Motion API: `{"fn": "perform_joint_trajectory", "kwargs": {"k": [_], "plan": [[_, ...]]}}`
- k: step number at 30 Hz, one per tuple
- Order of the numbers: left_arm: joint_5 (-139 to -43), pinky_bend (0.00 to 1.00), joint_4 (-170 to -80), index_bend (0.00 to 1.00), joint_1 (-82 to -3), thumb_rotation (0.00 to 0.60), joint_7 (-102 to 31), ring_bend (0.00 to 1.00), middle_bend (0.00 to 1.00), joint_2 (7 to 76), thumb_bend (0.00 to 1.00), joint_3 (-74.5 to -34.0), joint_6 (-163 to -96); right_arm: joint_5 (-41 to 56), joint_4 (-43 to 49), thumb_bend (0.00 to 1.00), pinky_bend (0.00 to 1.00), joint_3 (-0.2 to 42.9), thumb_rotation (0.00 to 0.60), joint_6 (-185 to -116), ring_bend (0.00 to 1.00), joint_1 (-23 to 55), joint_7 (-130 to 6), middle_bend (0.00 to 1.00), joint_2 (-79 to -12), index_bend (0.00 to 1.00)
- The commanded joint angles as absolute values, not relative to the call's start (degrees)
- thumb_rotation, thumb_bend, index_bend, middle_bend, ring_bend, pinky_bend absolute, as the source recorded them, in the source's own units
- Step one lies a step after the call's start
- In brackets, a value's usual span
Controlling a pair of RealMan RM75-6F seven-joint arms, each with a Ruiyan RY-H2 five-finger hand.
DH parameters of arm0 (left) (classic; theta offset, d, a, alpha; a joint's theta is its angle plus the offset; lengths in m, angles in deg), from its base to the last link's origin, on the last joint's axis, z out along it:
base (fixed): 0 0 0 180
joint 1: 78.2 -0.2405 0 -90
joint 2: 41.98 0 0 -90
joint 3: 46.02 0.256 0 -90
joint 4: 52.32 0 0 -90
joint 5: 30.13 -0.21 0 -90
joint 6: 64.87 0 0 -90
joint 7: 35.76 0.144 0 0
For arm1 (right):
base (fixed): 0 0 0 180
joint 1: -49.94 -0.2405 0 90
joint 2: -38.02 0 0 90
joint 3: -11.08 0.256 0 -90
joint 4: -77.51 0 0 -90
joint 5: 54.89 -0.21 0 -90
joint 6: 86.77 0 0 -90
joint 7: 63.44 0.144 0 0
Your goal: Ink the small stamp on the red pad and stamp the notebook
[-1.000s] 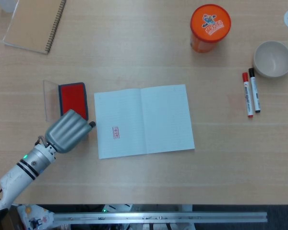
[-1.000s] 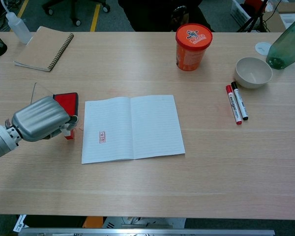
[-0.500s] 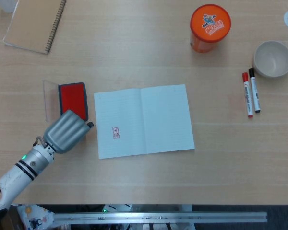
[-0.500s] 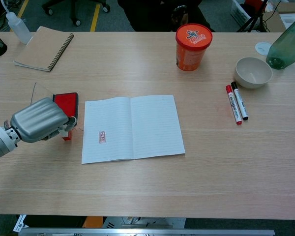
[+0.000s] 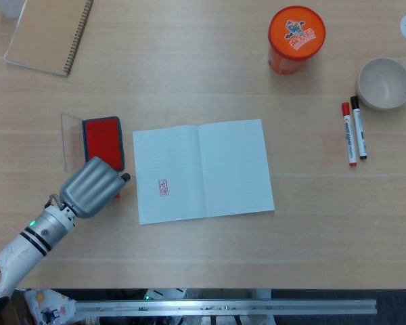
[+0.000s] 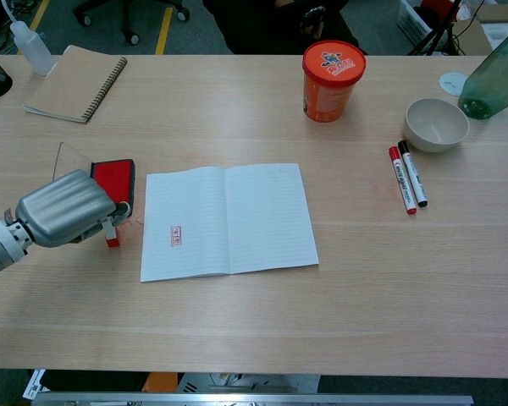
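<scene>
An open lined notebook (image 5: 203,169) lies flat mid-table, and its left page carries a small red stamp mark (image 5: 163,187). Just left of it sits the red ink pad (image 5: 103,140), its clear lid (image 5: 71,139) folded out to the left. My left hand (image 5: 93,186) hovers below the pad, off the notebook's left edge. It grips the small stamp (image 6: 112,236), whose red base shows under the fingers at or just above the table. In the head view the hand hides most of the stamp. My right hand appears in neither view.
A brown spiral notebook (image 5: 51,34) lies at the far left. An orange canister (image 5: 296,37), a white bowl (image 5: 384,82) and two markers (image 5: 352,128) stand at the back right, beside a green bottle (image 6: 491,80). A squeeze bottle (image 6: 30,46) stands at the far left.
My left hand has drifted slightly left and toward the near edge, taking the small stamp with it, away from the notebook. Nothing else has moved.
</scene>
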State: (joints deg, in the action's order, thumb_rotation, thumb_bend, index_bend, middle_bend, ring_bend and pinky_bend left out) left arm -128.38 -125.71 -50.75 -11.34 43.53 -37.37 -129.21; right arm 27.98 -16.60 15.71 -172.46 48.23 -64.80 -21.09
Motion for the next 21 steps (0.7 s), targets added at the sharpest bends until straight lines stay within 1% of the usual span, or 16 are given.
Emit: {"fn": "perform_joint_trajectory", "kwargs": {"k": [1, 21], "plan": [[-128.38, 0.84, -125.62, 0.49, -50.85, 0.6, -11.4, 0.86, 0.92, 43.53, 0.39, -37.39, -129.29, 28.08, -16.61, 0.2, 0.35, 15.7, 0.6, -172.58, 0.28, 48.27, -64.75, 0.32, -21.08, 0.19], [-128.37, 0.84, -124.84, 0.45, -52.04, 0.6, -11.62, 0.86, 0.92, 43.7, 0.39, -37.48, -130.29, 28.56, -17.23, 0.2, 0.35, 15.55, 0.6, -173.16, 0.28, 48.56, -65.07, 0.32, -20.71, 0.19]]}}
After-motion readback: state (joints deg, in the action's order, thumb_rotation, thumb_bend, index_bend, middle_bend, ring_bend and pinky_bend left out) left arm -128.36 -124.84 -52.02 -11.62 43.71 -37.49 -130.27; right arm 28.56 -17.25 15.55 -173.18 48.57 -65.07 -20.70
